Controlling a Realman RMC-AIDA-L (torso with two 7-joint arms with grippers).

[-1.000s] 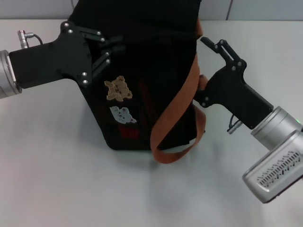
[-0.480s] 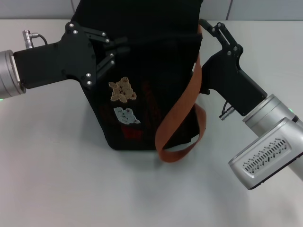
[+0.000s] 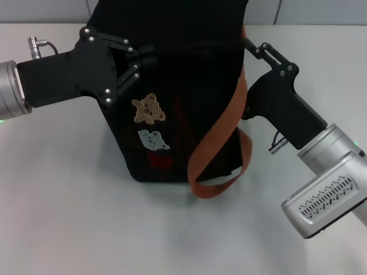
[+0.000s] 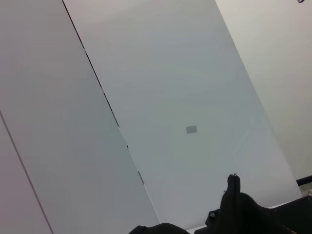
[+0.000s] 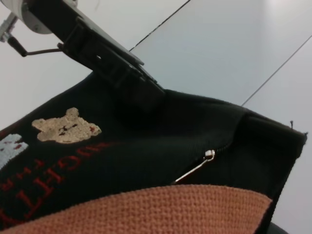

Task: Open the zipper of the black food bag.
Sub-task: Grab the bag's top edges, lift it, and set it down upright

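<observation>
White tabletop point(image 3: 69, 200) fills most of what we see, and the black food bag point(image 3: 183, 114) sits on it in the middle, toward the far side. We see our left arm point(image 3: 51, 74) reach in from the left and our right arm point(image 3: 309, 149) reach in from the right. The left gripper point(image 3: 137, 60) is up against the bag's upper left corner, and its fingers are pinched closed on the black cloth. The right gripper point(image 3: 252, 46) is at the bag's upper right edge, just beside the strap, and its fingers are still wide apart. A brown-orange strap point(image 3: 221, 137) hangs down the right side of the bag and loops near the table. On the front of the bag we see a tan bear patch point(image 3: 148, 109) with a pale bear patch point(image 3: 152, 140) just below it. In the right wrist view we see the zipper point(image 5: 195, 168) with its little silver pull tab lying on the black cloth, just above the orange strap.
</observation>
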